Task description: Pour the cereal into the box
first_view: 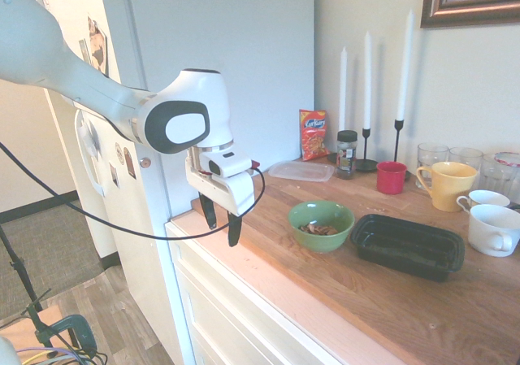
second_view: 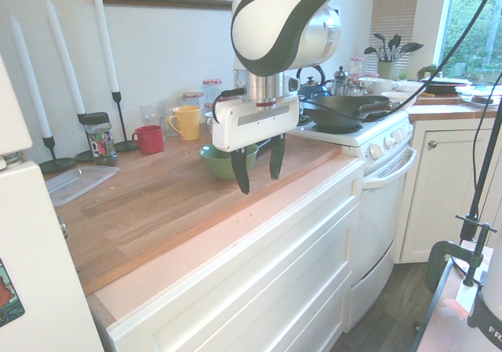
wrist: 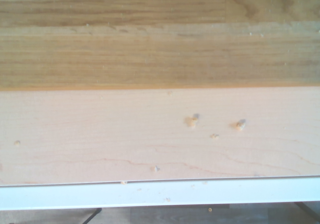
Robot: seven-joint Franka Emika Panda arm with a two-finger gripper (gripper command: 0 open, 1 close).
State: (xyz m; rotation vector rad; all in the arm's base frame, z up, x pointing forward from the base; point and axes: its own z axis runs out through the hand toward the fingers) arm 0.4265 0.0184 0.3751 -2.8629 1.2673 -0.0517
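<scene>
The cereal [first_view: 318,229] lies as a small tan-brown heap inside a green bowl [first_view: 321,224] on the wooden counter. To its right in the first exterior view stands the box [first_view: 406,247], a shallow black tray with nothing in it. My gripper [first_view: 221,219] hangs open above the counter's front edge, left of the bowl and apart from it, with nothing between its black fingers. In the second exterior view the gripper [second_view: 259,168] hangs in front of the bowl [second_view: 223,161] and hides part of it. The wrist view shows the counter's front edge with a few crumbs, and a strip of floor.
A red cup [first_view: 391,176], yellow mug [first_view: 446,184], white mugs [first_view: 492,228], glasses, a spice jar [first_view: 347,153], candlesticks, a clear flat container [first_view: 301,170] and an orange snack bag [first_view: 314,134] line the back wall. A stove with a pan [second_view: 345,113] adjoins the counter; a fridge [first_view: 219,48] stands at the other end.
</scene>
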